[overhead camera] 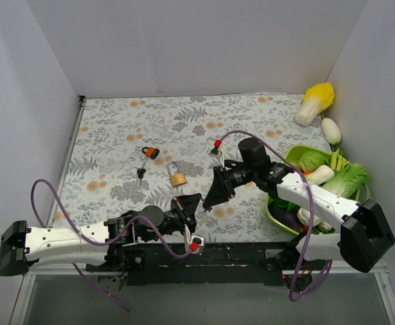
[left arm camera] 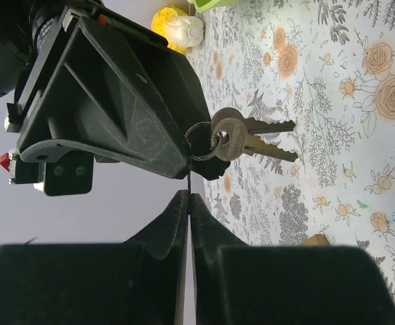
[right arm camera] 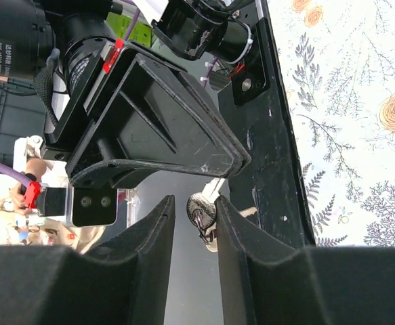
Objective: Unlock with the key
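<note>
1. Broadly, the table [overhead camera: 116, 128] carries a floral cloth, and both arms reach in from its near edge with their tips close together near the front centre.
2. A green basket [overhead camera: 293, 152] of leafy vegetables sits at the right side, partly under the right arm.
3. A yellow cabbage [overhead camera: 317, 101] lies in the far right corner, with a white radish [overhead camera: 330, 130] just nearer than it.
4. The right gripper [right arm camera: 195, 203] is closing on the keys [left arm camera: 251, 135]. The left wrist view shows their ring and heads at its tip, not yet pinched, with both blades sticking out free above the cloth. Its own camera shows the fingers a narrow gap apart with the ring between them.
5. The left gripper [left arm camera: 189, 200] is clenched on the keys, its fingers almost together. Its tip is just beside the right gripper's tip.
6. The padlock [overhead camera: 177, 176], brass with a silver shackle, lies on the cloth just beyond the two tips, touching neither. Its shackle points to the far side and looks seated.
7. An orange lock [overhead camera: 150, 152] lies farther back and to the left of the padlock.
8. A bunch of small keys [overhead camera: 141, 172] lies between the orange lock and the left gripper, near the padlock's left.
</note>
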`<state>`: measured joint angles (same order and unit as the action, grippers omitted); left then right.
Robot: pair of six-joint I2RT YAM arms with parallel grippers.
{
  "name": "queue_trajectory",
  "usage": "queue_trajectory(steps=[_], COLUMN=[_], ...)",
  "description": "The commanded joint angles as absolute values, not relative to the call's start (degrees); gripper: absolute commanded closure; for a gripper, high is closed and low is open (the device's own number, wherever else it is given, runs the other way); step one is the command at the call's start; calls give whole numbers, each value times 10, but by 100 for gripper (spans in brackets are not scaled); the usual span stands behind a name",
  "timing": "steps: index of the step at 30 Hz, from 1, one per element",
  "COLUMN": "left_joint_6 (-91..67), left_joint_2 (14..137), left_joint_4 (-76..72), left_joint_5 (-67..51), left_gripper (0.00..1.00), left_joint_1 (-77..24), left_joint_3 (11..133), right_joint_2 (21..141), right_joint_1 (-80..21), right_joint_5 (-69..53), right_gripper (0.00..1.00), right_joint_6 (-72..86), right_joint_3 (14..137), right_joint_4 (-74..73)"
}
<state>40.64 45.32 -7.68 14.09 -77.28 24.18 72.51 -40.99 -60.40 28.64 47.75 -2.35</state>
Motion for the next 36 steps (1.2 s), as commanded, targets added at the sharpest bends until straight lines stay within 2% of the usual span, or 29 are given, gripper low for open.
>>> queue_trajectory(steps=[1, 3, 6, 7, 9, 11, 13, 15, 17, 22, 26, 27, 29, 33, 34, 36], left_joint_6=[410, 410, 410, 413, 412, 400, 382, 324, 220, 0, -151, -199, -261, -401, -445, -497], left_joint_2=[446, 445, 446, 446, 448, 449, 451, 454, 457, 492, 504, 504, 504, 508, 509, 509], left_joint_4=[-69, -72, -76, -80, -98, -126, -139, -119, -51, 57, 94, 94, 95, 79, 70, 37], left_joint_5=[141, 144, 151, 153, 163, 172, 196, 213, 220, 209, 147, 134, 100, -86, -104, -132], left_gripper=[100, 100, 100, 100, 100, 79, 49, 32, 20, 15, 14, 10, 8, 7, 7, 7], left_joint_1=[-771, -772, -772, -772, -772, -772, -771, -772, -771, -770, -756, -751, -708, -554, -497, -450], left_joint_3=[259, 258, 253, 248, 241, 235, 236, 262, 293, 403, 430, 432, 433, 423, 419, 403], right_joint_2=[730, 730, 726, 724, 722, 719, 711, 705, 694, 666, 648, 642, 635, 617, 615, 613], right_joint_1=[-411, -411, -411, -411, -411, -410, -405, -398, -394, -380, -367, -364, -362, -363, -362, -362], right_joint_5=[-621, -622, -622, -622, -622, -614, -606, -595, -584, -541, -509, -502, -476, -427, -409, -396], right_gripper=[67, 70, 80, 88, 98, 99, 99, 99, 99, 99, 99, 99, 99, 99, 99, 99], right_joint_6=[300, 301, 304, 305, 307, 307, 307, 312, 315, 300, 285, 281, 263, 253, 252, 252], right_joint_3=[484, 482, 476, 475, 473, 468, 457, 447, 433, 421, 416, 417, 417, 408, 403, 400], right_joint_4=[11, 11, 11, 11, 11, 13, 18, 32, 43, 49, 40, 36, 19, 11, 10, 5])
